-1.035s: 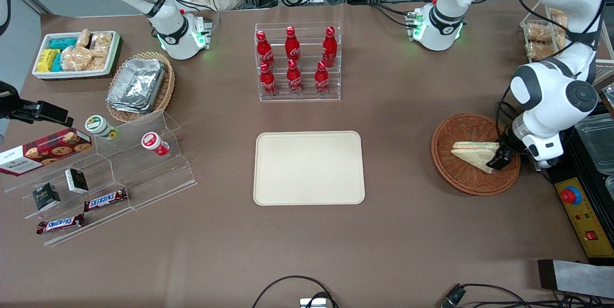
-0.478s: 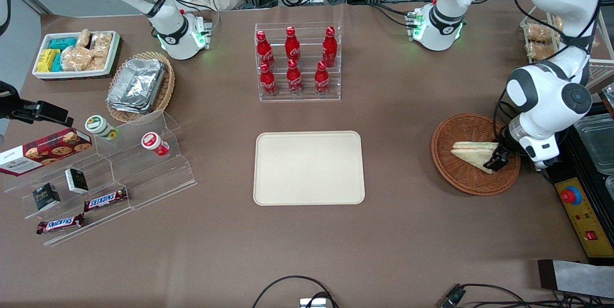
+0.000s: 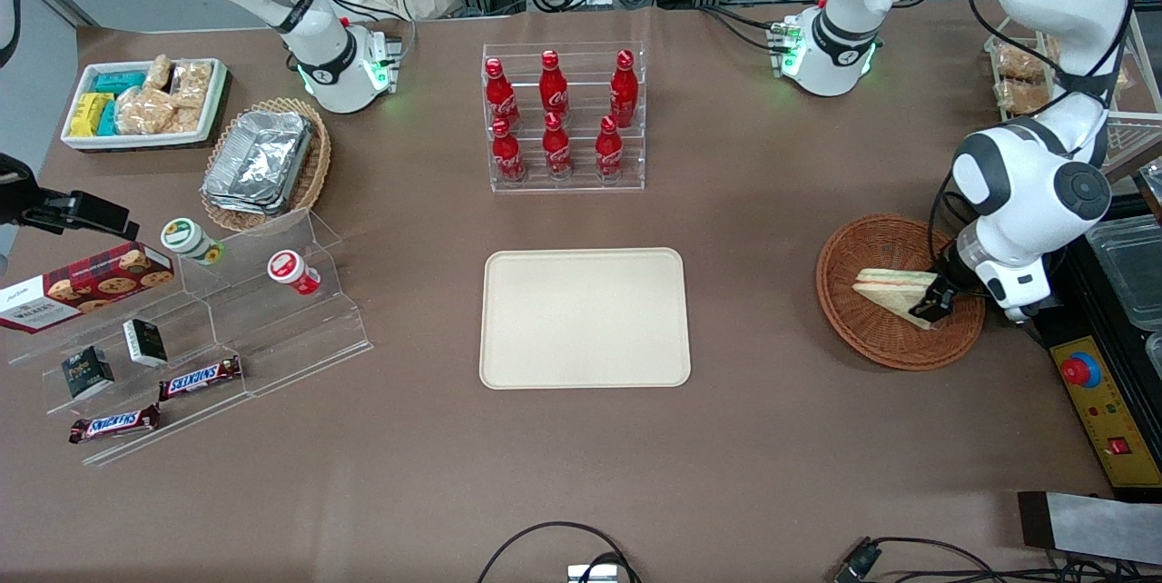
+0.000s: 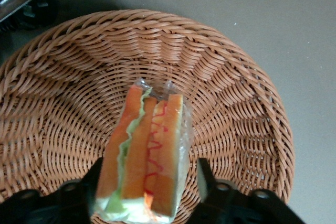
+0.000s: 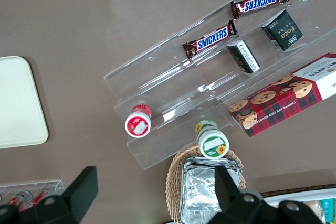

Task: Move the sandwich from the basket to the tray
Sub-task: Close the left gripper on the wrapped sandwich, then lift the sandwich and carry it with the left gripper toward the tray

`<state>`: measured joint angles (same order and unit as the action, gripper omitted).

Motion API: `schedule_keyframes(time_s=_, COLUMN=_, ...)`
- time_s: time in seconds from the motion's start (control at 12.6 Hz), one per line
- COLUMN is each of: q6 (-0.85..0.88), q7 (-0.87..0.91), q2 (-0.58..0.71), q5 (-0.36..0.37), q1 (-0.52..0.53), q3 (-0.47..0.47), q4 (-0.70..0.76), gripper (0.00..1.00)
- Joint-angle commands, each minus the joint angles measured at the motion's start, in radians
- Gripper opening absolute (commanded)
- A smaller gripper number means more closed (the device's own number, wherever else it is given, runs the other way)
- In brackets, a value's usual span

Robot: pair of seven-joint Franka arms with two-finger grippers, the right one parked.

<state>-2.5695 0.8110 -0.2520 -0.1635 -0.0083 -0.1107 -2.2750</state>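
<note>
Readable writing sits at the lower left of the front view: two brown SNICKERS bars on the clear acrylic stepped stand, and a red tartan WALKERS cookie box above them. Red cola bottles fill a clear rack at upper centre; their script is too small to read.

At the right of the front view, the triangular wedge sandwich of pale bread with orange, green and white filling lies in the round reddish-brown woven wicker basket, its long axis running across the frame. The left arm's black two-finger gripper is open above the sandwich's end toward the working arm; in the wrist view its fingers straddle the sandwich without touching it.

The flat cream-beige rectangular plastic tray lies at frame centre, well apart from the basket.
</note>
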Motion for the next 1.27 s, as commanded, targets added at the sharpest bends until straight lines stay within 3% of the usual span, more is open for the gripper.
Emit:
schedule_keyframes(time_s=0.0, q6=-0.028, q7=0.008, q2=0.002, q5=-0.014, q1=-0.01, q3=0.0, q4=-0.012, gripper=0.22)
schedule_keyframes(time_s=0.08, q6=-0.024, q7=0.007, q2=0.005, q5=-0.014, q1=-0.01, q3=0.0, q4=-0.011, gripper=0.14)
schedule_keyframes(time_s=0.16, q6=-0.017, q7=0.001, q2=0.013, q5=-0.014, q1=-0.012, q3=0.0, q4=-0.009, gripper=0.13)
schedule_keyframes(time_s=0.56, q6=0.069, q7=-0.007, q2=0.085, q5=0.004, q1=-0.033, q3=0.002, q4=0.008, gripper=0.13)
schedule_keyframes(time_s=0.8, q6=0.242, q7=-0.003, q2=0.134, q5=0.009, q1=-0.068, q3=0.005, q4=0.095, gripper=0.13)
schedule_keyframes(time_s=1.19, q6=0.451, q7=0.004, q2=0.174, q5=0.127, q1=-0.224, q3=0.011, q4=0.245, gripper=0.13)
